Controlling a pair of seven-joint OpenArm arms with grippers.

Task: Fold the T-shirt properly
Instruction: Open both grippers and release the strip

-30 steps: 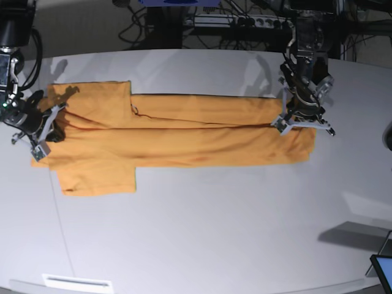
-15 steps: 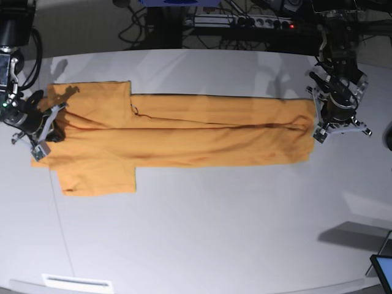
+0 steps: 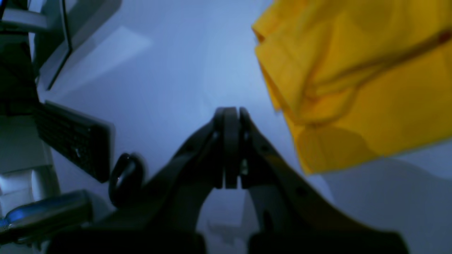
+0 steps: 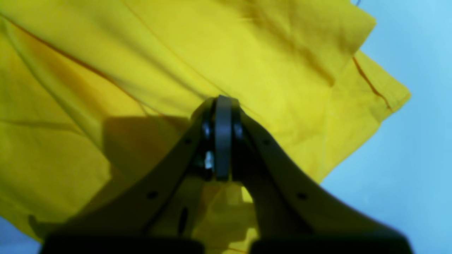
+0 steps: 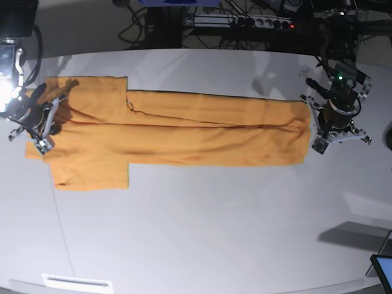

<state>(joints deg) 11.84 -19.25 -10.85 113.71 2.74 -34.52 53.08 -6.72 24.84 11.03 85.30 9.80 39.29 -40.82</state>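
The orange-yellow T-shirt (image 5: 184,138) lies in a long band across the white table (image 5: 202,226), with its sleeves at the base view's left end. My right gripper (image 5: 44,119) sits on that sleeve end. In the right wrist view it (image 4: 222,102) is shut, and creases of the T-shirt (image 4: 106,70) run into its tips. My left gripper (image 5: 335,125) stands just past the hem at the right end. In the left wrist view it (image 3: 231,113) is shut with nothing in it, over bare table beside the T-shirt (image 3: 370,88).
A black keyboard (image 3: 70,137) and other dark gear lie on the table's right side. A power strip and cables (image 5: 245,21) run along the back. A screen corner (image 5: 383,269) shows at the front right, and a white label (image 5: 76,282) at the front left.
My left gripper came off the hem and moved right, off the cloth. My right gripper shifted left and back, and the whole shirt slid slightly left with it.
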